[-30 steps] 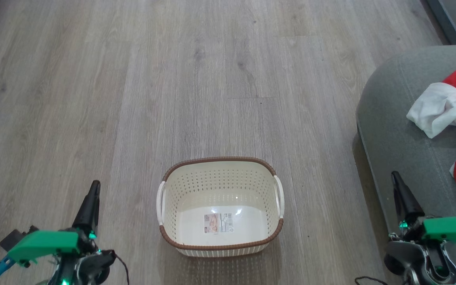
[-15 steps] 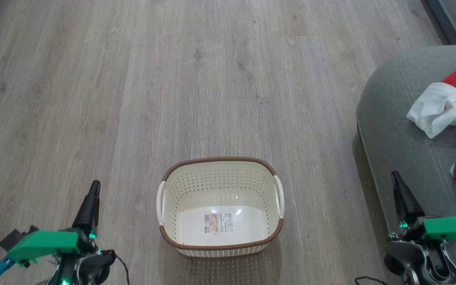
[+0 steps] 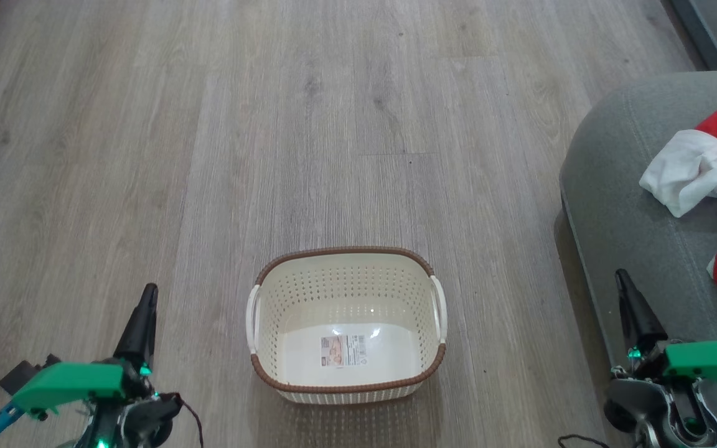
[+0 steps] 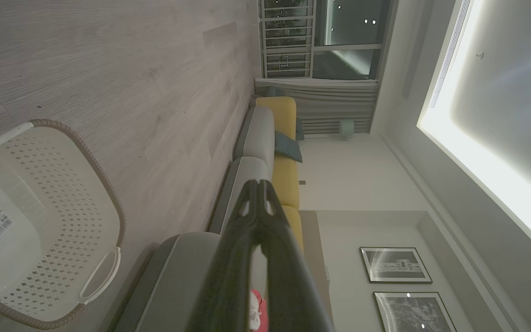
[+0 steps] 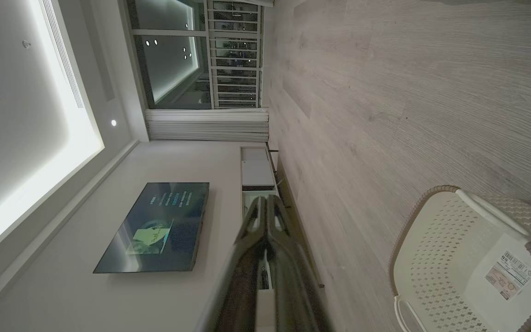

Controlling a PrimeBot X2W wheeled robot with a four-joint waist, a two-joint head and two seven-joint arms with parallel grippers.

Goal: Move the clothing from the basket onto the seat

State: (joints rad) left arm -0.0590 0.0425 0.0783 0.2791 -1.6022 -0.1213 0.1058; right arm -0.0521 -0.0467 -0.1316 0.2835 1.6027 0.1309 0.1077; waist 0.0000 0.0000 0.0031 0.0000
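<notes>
Overhead, in the head view, the basket [image 3: 343, 251] stood on the pale wood floor [image 3: 209, 124], cream and perforated under a brown rim, its label sticker [image 3: 342, 350] showing on its bottom. The clothing [image 3: 685, 171] lay well apart to the right on the grey-green seat [image 3: 620, 205]: a crumpled white piece between bright red ones. A strip of floor separated basket and seat. The left tool [image 3: 148, 295] at lower left and the right tool [image 3: 621, 280] at lower right, the latter before the seat's edge, both pointed up with fingers pressed together, gripping nothing.

From the left wrist, the left tool [image 4: 258, 186] was closed at its tips and covered part of the seat [image 4: 173, 276]; a scrap of red and white clothing [image 4: 254, 309] peeked through the slit between its fingers. The basket [image 4: 53, 184] sat to the left, with a grey and yellow sofa [image 4: 284, 115], a window [image 4: 339, 37] and framed pictures [image 4: 394, 265] beyond.

From the right wrist, the right tool [image 5: 268, 203] was likewise closed, the basket [image 5: 431, 240] at lower right, a television [image 5: 159, 226] and a window [image 5: 178, 55] beyond.
</notes>
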